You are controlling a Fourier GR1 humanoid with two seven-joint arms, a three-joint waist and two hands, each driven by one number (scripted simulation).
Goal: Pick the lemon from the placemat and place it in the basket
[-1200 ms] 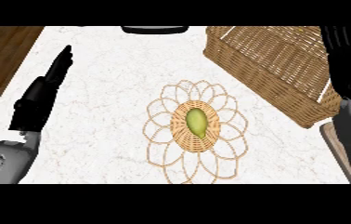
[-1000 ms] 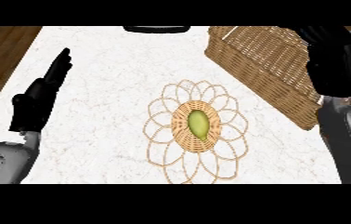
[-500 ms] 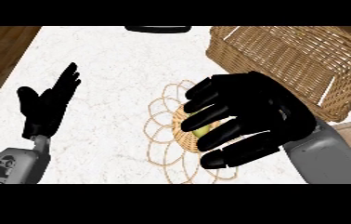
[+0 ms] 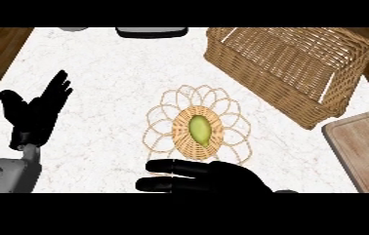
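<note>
A yellow-green lemon (image 4: 200,130) lies in the woven centre of a flower-shaped wicker placemat (image 4: 163,116) in the middle of the white marble counter. The wicker basket (image 4: 288,66) stands at the upper right, tilted, with nothing visible inside. My right hand (image 4: 209,176) is low in the view, just below the placemat, fingers straight and pointing left, holding nothing. My left hand (image 4: 36,113) rests open at the left edge, fingers up, well away from the lemon.
A wooden cutting board (image 4: 351,148) lies at the right edge below the basket. A dark object (image 4: 152,32) sits at the counter's far edge, top centre. Wooden surface shows at the upper left corner.
My right hand, which covered the lemon half a second ago, has drawn back toward the lower edge, and the lemon shows again on the placemat. The view has also shifted.
</note>
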